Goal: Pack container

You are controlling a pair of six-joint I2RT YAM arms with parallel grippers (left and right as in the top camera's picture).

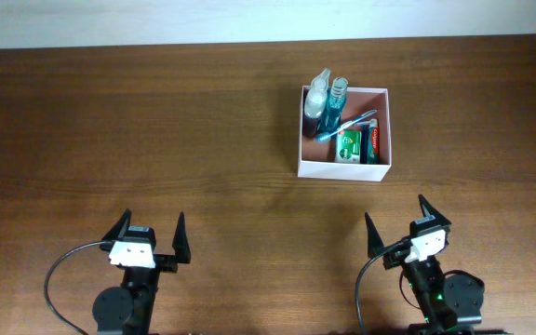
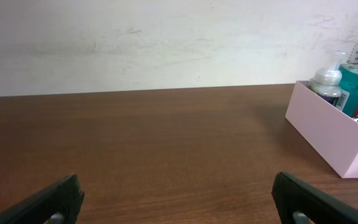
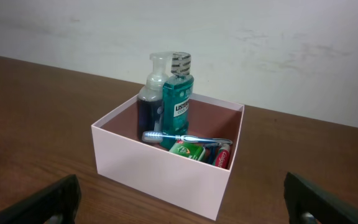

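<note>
The container (image 1: 342, 169) is a square white box with a reddish-pink inside, at the back right of the table. It shows in the right wrist view (image 3: 160, 171) and at the right edge of the left wrist view (image 2: 328, 134). Inside stand a clear spray bottle (image 1: 317, 91) and a teal mouthwash bottle (image 1: 336, 104). A blue toothbrush (image 1: 349, 123), a green packet (image 1: 348, 146) and a red toothpaste tube (image 3: 224, 157) lie in it. My left gripper (image 1: 147, 237) is open and empty near the front left. My right gripper (image 1: 408, 223) is open and empty in front of the container.
The brown wooden table (image 1: 156, 121) runs to a white wall at the back. Black cables trail from both grippers at the front edge.
</note>
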